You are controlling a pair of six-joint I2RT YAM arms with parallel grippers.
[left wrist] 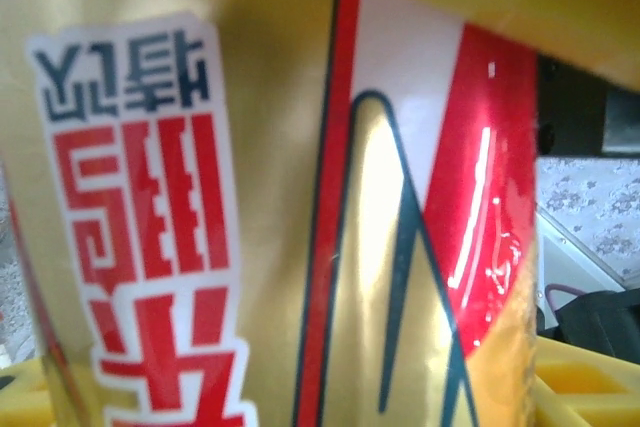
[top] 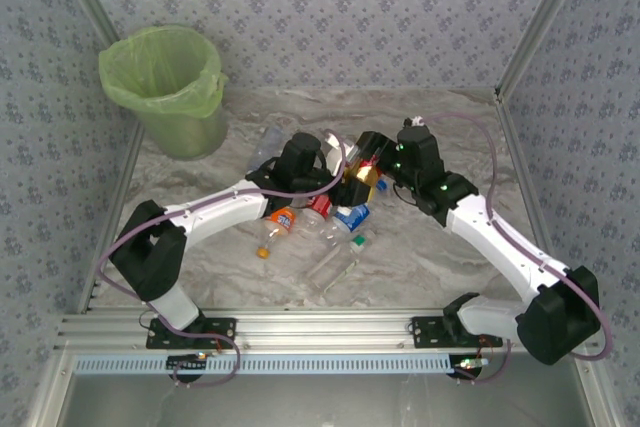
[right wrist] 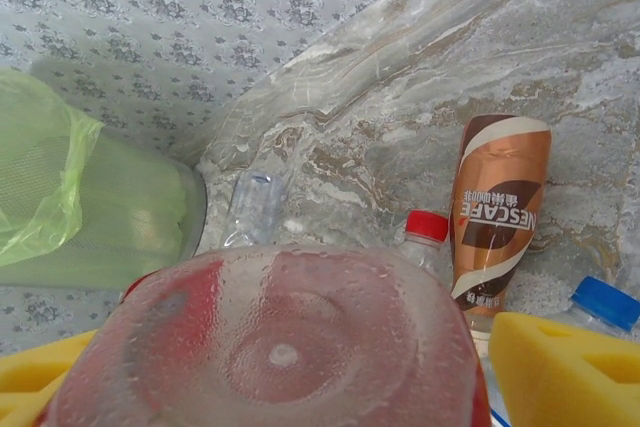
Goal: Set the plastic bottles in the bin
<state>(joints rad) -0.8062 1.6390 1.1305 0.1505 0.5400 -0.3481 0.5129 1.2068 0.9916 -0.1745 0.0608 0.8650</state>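
Bottles lie loose on the marble-patterned tabletop (top: pixel 420 267) in front of the arms. Nearest is a clear unlabelled bottle (top: pixel 335 265) on its side. Just beyond it an orange-labelled bottle (top: pixel 281 223), a blue-labelled bottle (top: pixel 351 217) and a red-labelled bottle (top: pixel 318 208) are bunched close together. Past that cluster the two arms meet at a gold-labelled bottle (top: pixel 360 185). The left end effector (top: pixel 340 179) is closed round it, its yellow fingers (left wrist: pixel 585 387) flanking the gold, red and white label that sits right against the wrist camera. The right end effector (top: pixel 377 169) faces the bottle's base, which lies between its own yellow pads (right wrist: pixel 560 367); whether they press on it I cannot tell. Farther back a second clear bottle (top: pixel 268 143) lies alone. The bin (top: pixel 165 87), lined with a green bag, stands at the far left corner of the tabletop, apart from the cluster.
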